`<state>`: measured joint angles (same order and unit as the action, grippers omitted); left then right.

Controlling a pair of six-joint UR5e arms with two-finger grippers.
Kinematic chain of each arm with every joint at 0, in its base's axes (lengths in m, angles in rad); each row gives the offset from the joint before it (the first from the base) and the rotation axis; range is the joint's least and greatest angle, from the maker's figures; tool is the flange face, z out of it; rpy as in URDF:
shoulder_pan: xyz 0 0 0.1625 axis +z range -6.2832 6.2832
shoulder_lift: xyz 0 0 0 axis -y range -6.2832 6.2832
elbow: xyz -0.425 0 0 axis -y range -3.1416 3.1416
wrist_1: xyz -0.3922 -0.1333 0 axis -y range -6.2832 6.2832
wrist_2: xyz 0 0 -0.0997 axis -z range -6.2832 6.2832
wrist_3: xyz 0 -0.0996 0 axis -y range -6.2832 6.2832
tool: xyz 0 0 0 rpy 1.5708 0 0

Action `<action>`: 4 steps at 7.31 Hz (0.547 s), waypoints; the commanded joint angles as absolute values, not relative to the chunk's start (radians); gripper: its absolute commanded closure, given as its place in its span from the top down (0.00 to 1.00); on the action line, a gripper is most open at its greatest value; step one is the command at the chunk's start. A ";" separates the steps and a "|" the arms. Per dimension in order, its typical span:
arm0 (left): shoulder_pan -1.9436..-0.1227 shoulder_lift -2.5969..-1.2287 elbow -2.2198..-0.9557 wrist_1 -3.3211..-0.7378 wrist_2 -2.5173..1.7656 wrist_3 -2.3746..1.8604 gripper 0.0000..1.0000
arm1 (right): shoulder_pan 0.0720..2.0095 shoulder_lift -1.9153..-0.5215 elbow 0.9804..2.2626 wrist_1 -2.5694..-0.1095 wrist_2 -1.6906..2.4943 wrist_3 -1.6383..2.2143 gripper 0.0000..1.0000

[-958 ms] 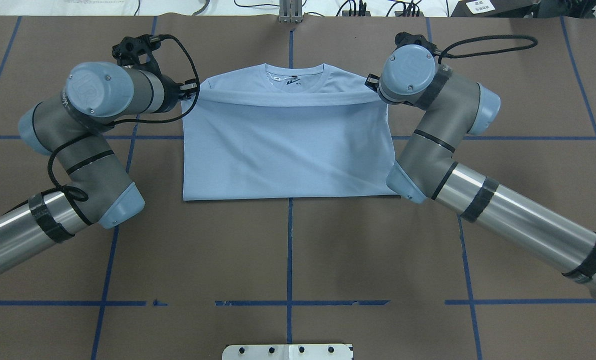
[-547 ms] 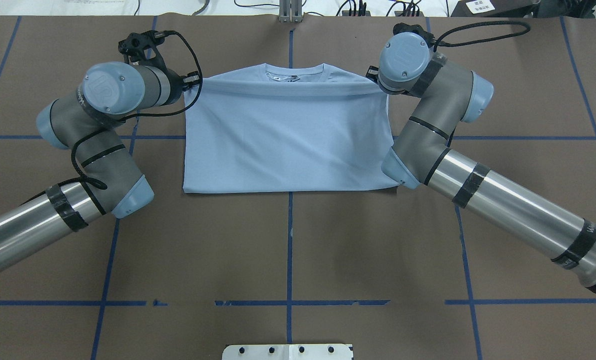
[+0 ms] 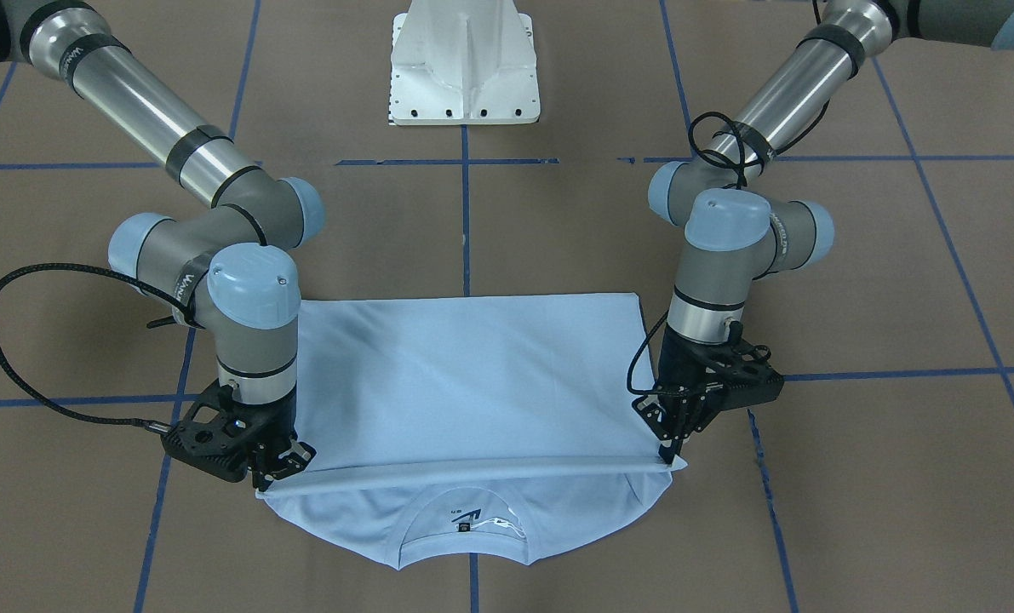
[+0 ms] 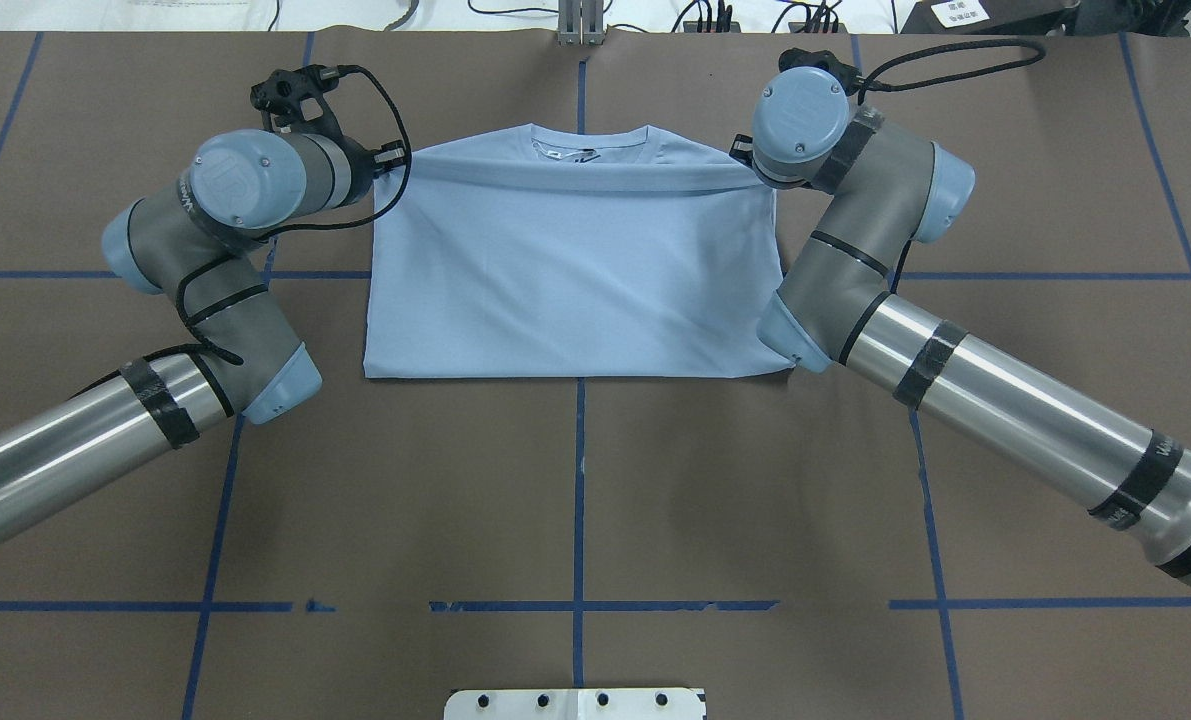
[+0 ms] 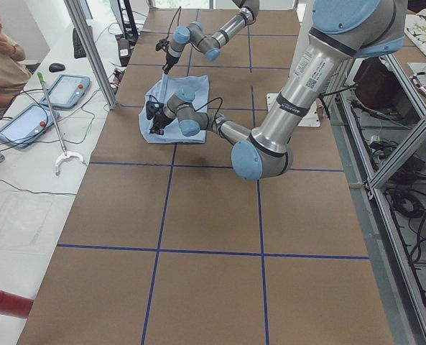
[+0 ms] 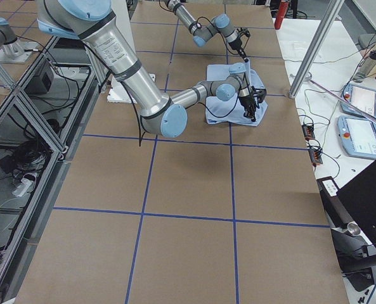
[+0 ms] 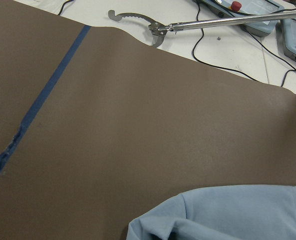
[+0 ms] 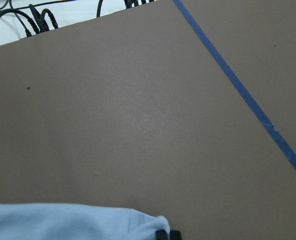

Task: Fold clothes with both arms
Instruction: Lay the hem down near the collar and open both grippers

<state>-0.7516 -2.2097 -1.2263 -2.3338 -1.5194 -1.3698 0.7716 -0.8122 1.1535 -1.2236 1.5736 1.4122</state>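
Pinching the light blue T-shirt [image 3: 472,383] at both ends of its folded-over edge, I am seeing it in the front-facing view lying flat on the brown table cover [image 3: 558,230], straight out from my white pedestal base [image 3: 464,64]. My left gripper [image 3: 670,455] and right gripper [image 3: 270,478] are pointing down at the side of the shirt far from the base. Each has its jaws closed on the doubled fabric, which is stretching straight between them. The ribbed collar [image 3: 464,545] is showing just past that edge, farther still from the base.

From overhead, the T-shirt [image 4: 575,280] is lying square, opposite the base [image 4: 575,703]. The gripped edge is running as a band across the collar [image 4: 588,148]. My left gripper [image 4: 392,165] is touching one end of it. My right gripper is hiding under its own wrist, so here I cannot tell how its jaws stand.

In both side views the shirt [image 5: 191,86] [image 6: 219,111] is appearing as a small blue patch out from the base, too small for judging jaws.

My left wrist camera is showing blue fabric [image 7: 237,215] at the bottom edge, a blue tape line [image 7: 43,92] and a metal grabber tool [image 7: 187,25] beyond the cover.

My right wrist camera is showing fabric [image 8: 63,222] along the bottom, with one dark fingertip [image 8: 167,234] touching its end.
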 commanded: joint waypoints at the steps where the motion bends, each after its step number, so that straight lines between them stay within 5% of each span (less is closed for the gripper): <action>1: -0.752 -2.218 -1.206 -2.338 -1.517 -1.370 0.00 | 0.772 -0.804 1.129 -1.186 1.569 1.410 0.00; 3: -0.752 -2.220 -1.189 -2.342 -1.517 -1.370 0.00 | 0.787 -0.804 1.127 -1.186 1.568 1.390 0.00; 4: -0.750 -2.221 -1.180 -2.353 -1.517 -1.370 0.09 | 0.790 -0.802 1.126 -1.186 1.568 1.356 0.00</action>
<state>-0.7515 -2.2195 -1.1903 -2.3437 -1.5171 -1.3698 0.7830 -0.8035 1.1280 -1.1864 1.5684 1.3884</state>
